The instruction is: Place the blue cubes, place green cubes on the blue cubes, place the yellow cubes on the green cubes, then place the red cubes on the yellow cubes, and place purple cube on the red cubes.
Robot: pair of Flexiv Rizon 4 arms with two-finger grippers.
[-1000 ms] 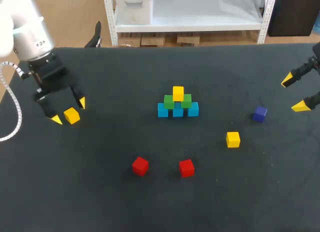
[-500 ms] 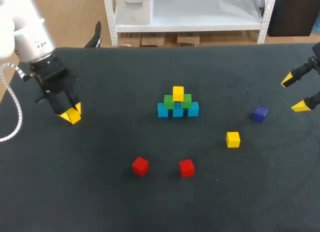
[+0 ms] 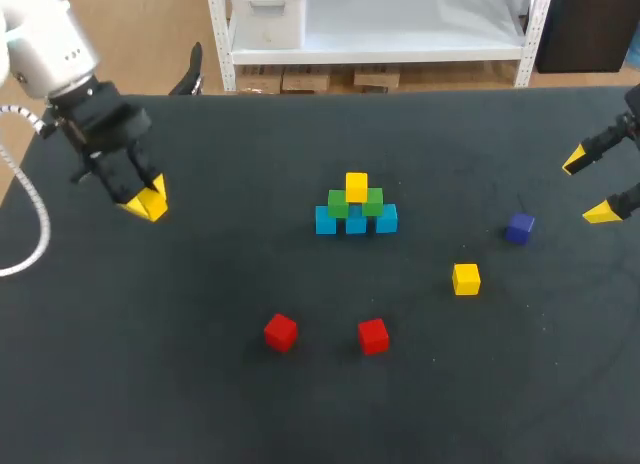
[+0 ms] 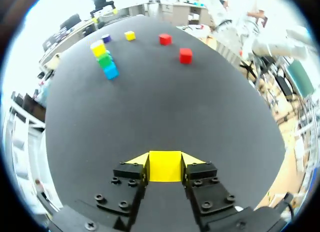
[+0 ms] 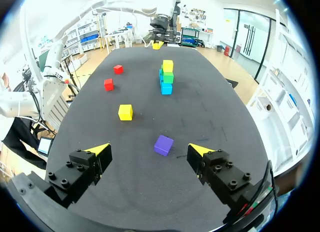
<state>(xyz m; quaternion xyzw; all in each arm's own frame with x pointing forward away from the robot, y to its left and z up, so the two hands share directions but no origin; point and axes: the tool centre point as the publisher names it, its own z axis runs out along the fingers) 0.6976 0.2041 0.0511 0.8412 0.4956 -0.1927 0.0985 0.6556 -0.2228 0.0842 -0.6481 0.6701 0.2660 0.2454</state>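
Head view, black tabletop (image 3: 180, 404), left end effector (image 3: 146, 201) clamping yellow cube (image 4: 165, 166), right end effector (image 3: 587, 188) apart.

We see the dark table (image 3: 200, 404) under bright, even light from overhead; its matte surface soaks up the light and shows no glare. Shadows are faint and soft: a slightly darker patch lies just beside a red cube (image 3: 281, 331) and another beside the purple cube (image 5: 163, 145). The yellow cube (image 4: 165, 167) clamped in our left gripper (image 4: 165, 159) is evenly lit, its face a flat bright yellow. In both wrist views the light past the table's far edge is much stronger, burning out to near white.
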